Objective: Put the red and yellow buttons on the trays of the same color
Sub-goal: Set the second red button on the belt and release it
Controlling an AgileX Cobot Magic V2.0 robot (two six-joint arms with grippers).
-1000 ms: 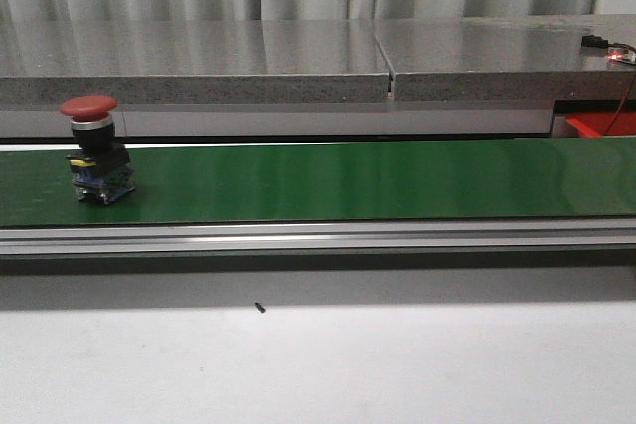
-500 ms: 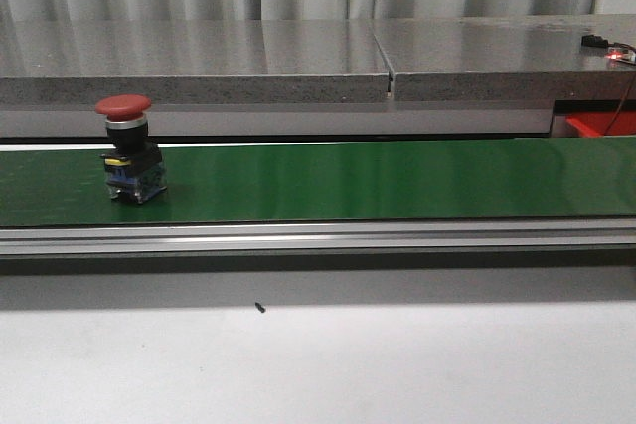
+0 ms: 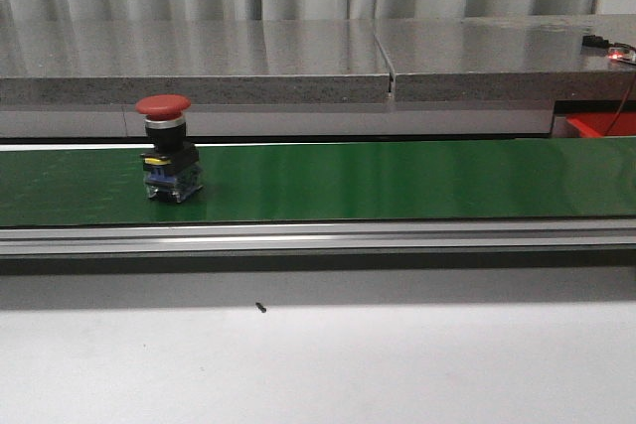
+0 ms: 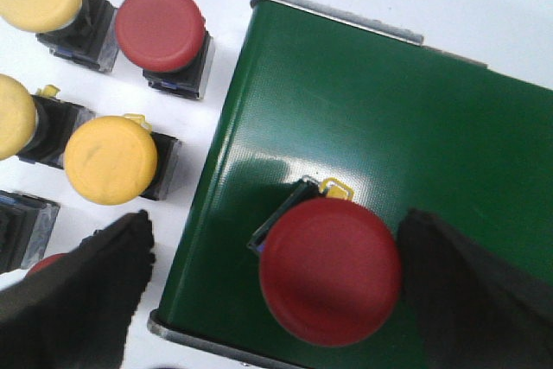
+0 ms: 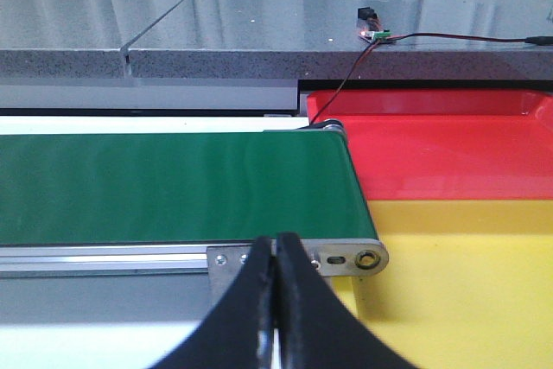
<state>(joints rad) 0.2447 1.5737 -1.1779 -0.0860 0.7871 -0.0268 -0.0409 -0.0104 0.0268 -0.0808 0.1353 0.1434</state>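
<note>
A: Red mushroom-headed push button [image 3: 167, 151] on its black and blue switch block stands upright on the green conveyor belt [image 3: 397, 181], toward the belt's left end. That looks like the step in hand: a button fed onto the belt.

B: And the left gripper [image 4: 272, 300]?

A: Directly above a red button at the belt's end, jaws spread wide, one on either side of the cap, gripping nothing. Spare yellow buttons [image 4: 111, 160] and a second red button [image 4: 161, 29] wait on the white counter [image 4: 484, 6] just off that end.

B: The other end?

A: Past the belt's right end lie the red plastic tray [image 5: 449, 157] and the yellow plastic tray [image 5: 467, 291]. The right gripper [image 5: 276, 300] hangs beside the belt's end roller, jaws pressed together, empty.

B: Next?

A: I'd judge the right jaws must part, take the button once it nears the belt's right end and set it in the red tray.
</note>
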